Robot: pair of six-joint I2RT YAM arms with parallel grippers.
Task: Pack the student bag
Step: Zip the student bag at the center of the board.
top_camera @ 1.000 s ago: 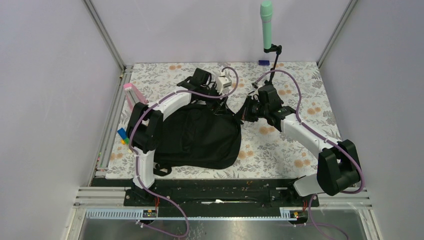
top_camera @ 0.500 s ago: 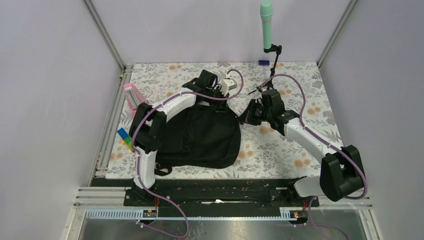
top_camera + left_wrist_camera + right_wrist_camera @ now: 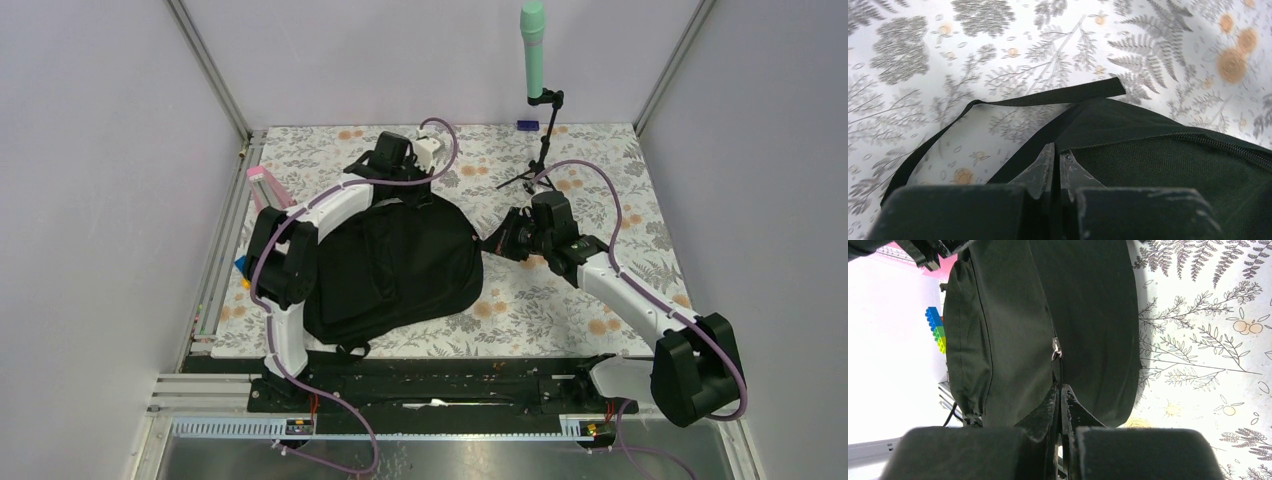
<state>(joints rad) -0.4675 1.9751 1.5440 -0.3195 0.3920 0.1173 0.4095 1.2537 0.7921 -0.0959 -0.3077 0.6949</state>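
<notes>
Over the last second the student bag (image 3: 400,265) swings on the surface (image 3: 610,190). It lay broad and low in the middle of the overhead view; now it sits turned, its top drawn up and to the left and its lower corner hanging toward the bottom edge of the floral cloth. The left tool (image 3: 1055,156) shifts leftward across the upper centre of that view and takes the bag's top with it, while the right tool holds nearly still at the bag's right edge. My reading is that the two arms are still arranging and stretching the bag to get at its opening. Nothing appears to have gone in, so packing proper looks to be barely begun.

The left tool has its fingers pressed together, pinching the webbing edge at the bag's top. In the left wrist view a loose strap (image 3: 998,107) loops away over the cloth toward the upper left, and a closed zip line runs off to the lower right.

The right tool (image 3: 1060,392) is also pressed together, its tips right at the bag's right-hand edge. It appears to nip the zip's pull tab there, though the actual bite is hidden behind the fingers. A small metal zip slider (image 3: 1055,349) lies just beyond the tips, in the centre of the right wrist view.

The bag therefore lies between the two tools. Some coloured building blocks (image 3: 935,330) sit just past its far side.
</notes>
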